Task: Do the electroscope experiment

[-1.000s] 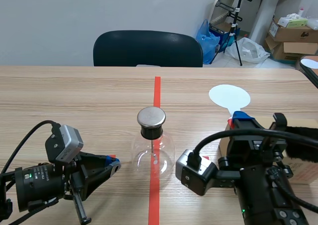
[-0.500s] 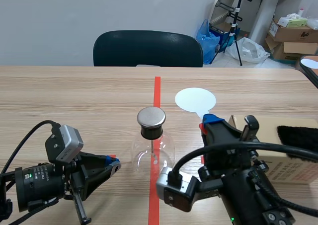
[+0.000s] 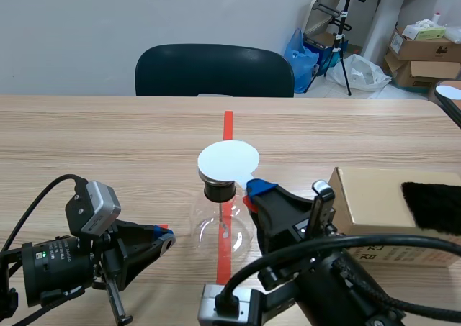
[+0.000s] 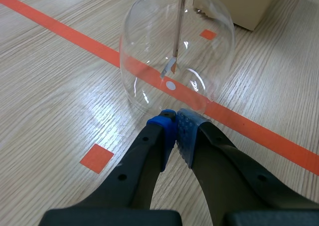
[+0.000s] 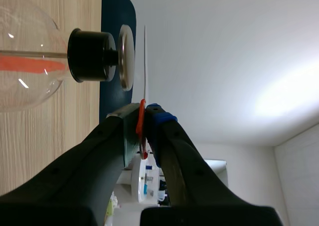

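A clear glass flask (image 3: 212, 229) stands on the wooden table (image 3: 108, 139), over a red tape line. A black stopper (image 5: 89, 55) plugs its neck, and a round metal cap (image 5: 126, 58) tops the stopper. Inside, a thin rod (image 4: 178, 26) hangs down into the bulb, with a small leaf at its end.

The right gripper (image 3: 253, 191) is clamped on the red stem of a flat white paddle (image 3: 227, 160). The paddle's round face reaches ahead of the jaws and hovers over the metal cap. In the right wrist view a thin gap shows between face and cap.

The left gripper (image 4: 175, 128) is low on the table with its jaws pressed together on nothing. The flask's bulb sits just ahead of its fingertips, not touching.

Beside the right arm lies a cardboard box (image 3: 374, 196) with a black furry pad (image 3: 432, 205) on top.

The paddle looks thin, light and fairly stiff. It is best held by the stem, as it is now, so the face is not touched. The flask looks fragile, smooth and top-heavy. The stopper or neck seems the safest place to steady it.
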